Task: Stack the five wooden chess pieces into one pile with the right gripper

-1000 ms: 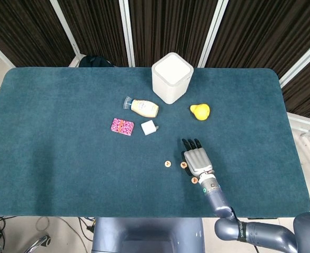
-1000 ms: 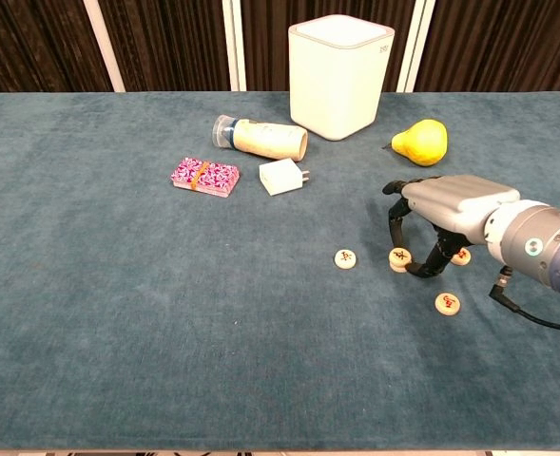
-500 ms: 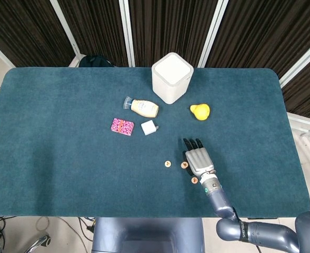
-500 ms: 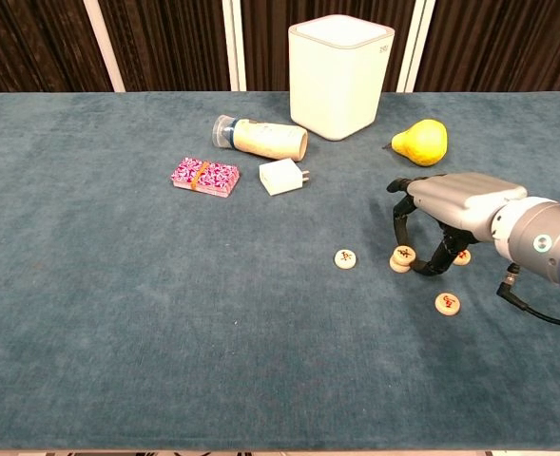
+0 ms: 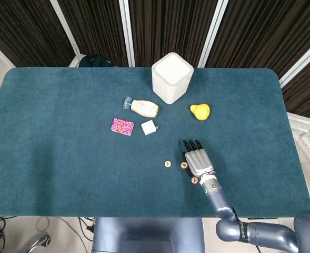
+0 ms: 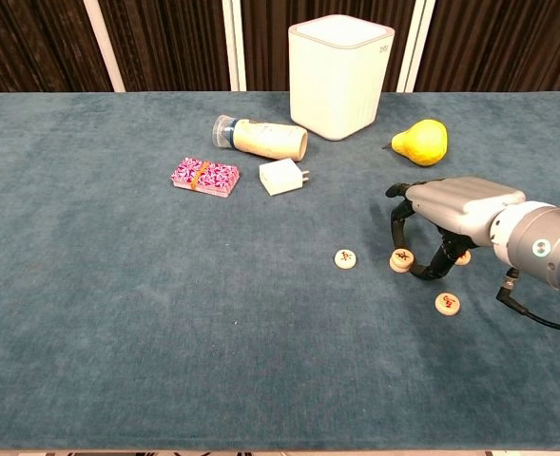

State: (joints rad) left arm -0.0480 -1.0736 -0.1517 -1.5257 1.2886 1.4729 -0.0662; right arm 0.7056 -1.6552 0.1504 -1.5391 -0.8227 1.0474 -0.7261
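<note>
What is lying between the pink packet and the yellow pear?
In the chest view, the white charger plug lies between the pink packet and the yellow pear.

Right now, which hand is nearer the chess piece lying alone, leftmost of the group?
Right. The right hand hovers just right of that chess piece; the left hand shows in neither view.

White square container (image 6: 340,76) stands at the far side of the teal table (image 6: 118,313). A bottle (image 6: 259,139) lies on its side to the container's left-front. Nearer than the bottle: a white charger (image 6: 281,177), with a pink patterned pack (image 6: 204,177) further left. A yellow pear (image 6: 420,142) sits to the container's right-front.
</note>
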